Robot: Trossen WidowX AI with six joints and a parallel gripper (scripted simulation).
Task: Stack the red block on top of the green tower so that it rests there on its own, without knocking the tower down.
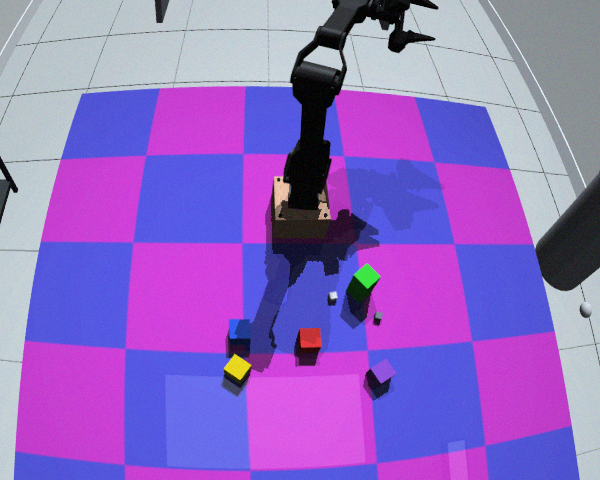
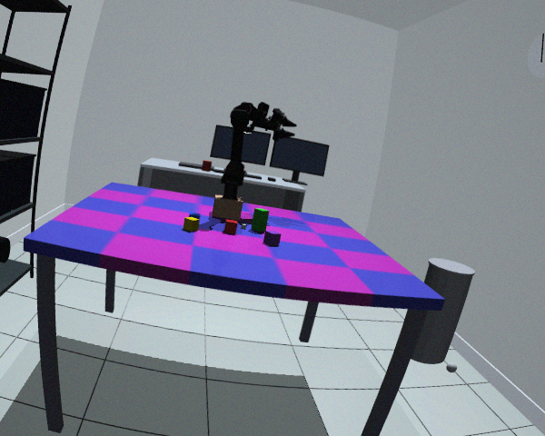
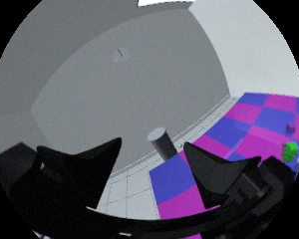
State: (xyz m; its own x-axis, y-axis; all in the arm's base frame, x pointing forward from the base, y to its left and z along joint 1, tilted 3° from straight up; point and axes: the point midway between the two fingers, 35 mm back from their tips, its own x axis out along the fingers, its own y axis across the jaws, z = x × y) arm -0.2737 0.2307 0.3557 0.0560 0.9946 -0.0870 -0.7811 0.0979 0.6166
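The red block (image 1: pixel 309 338) (image 2: pixel 230 227) sits on the checkered table, in front of the arm's base. The green tower (image 1: pixel 366 277) (image 2: pixel 260 220) (image 3: pixel 290 151) stands upright to the right of the base, with nothing on its top. In the top view it is behind and to the right of the red block. My gripper (image 1: pixel 433 23) (image 2: pixel 293 129) (image 3: pixel 153 143) is open and empty. It is raised high above the table, pointing to the right, far from both the block and the tower. The red block does not show in the wrist view.
A blue block (image 1: pixel 239 331) and a yellow block (image 1: pixel 237 367) (image 2: pixel 191 223) sit left of the red block. A purple block (image 1: pixel 382 372) (image 2: pixel 272 238) sits to its right. A small white cube (image 1: pixel 332 297) and a small grey cube (image 1: pixel 377 317) lie near the tower.
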